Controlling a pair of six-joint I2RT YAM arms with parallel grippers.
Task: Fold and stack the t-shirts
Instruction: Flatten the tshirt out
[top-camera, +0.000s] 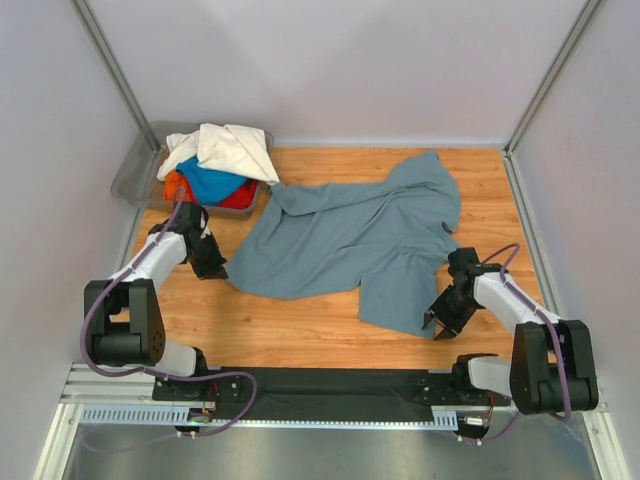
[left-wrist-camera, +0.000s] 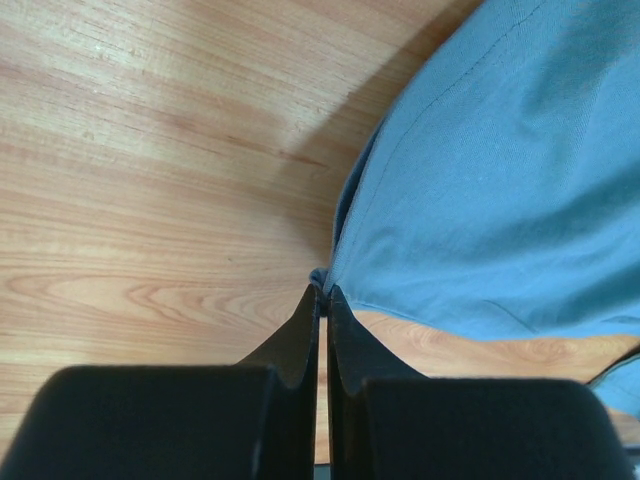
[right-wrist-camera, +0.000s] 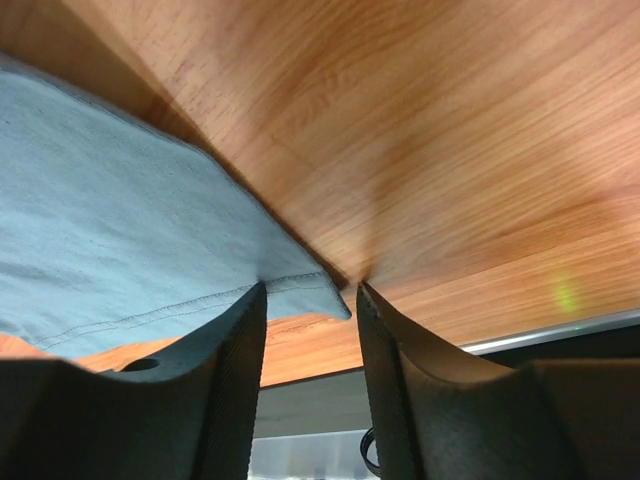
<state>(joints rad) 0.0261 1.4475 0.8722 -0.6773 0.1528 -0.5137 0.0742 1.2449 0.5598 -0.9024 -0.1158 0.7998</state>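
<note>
While the slate shirt lies spread out but rumpled on the wooden table, nothing I can see counts as folded, so I judge the task barely begun. I give every place from that shirt.

At its left edge my left pincer sits low over the wood. My left wrist view shows the two fingers pressed together with a small nib of hem caught at their tips. I take that pincer to be clamped on the slate shirt, though the bite is slight.

At the shirt's near right corner my right pincer has its fingers apart. In the right wrist view the stitched corner lies just between them, ungripped.

Beyond the shirt's far left corner stands the grey bin. In it the cream shirt is heaped over the blue shirt and the red-orange shirt, all bunched together.

As I read it, one garment of four is out on the wood and none is flat. Creases run through its middle and the far right part looks doubled over. No stack exists anywhere around it. What remains is nearly everything: smoothing and folding this one, then fetching, folding and piling the other three.
</note>
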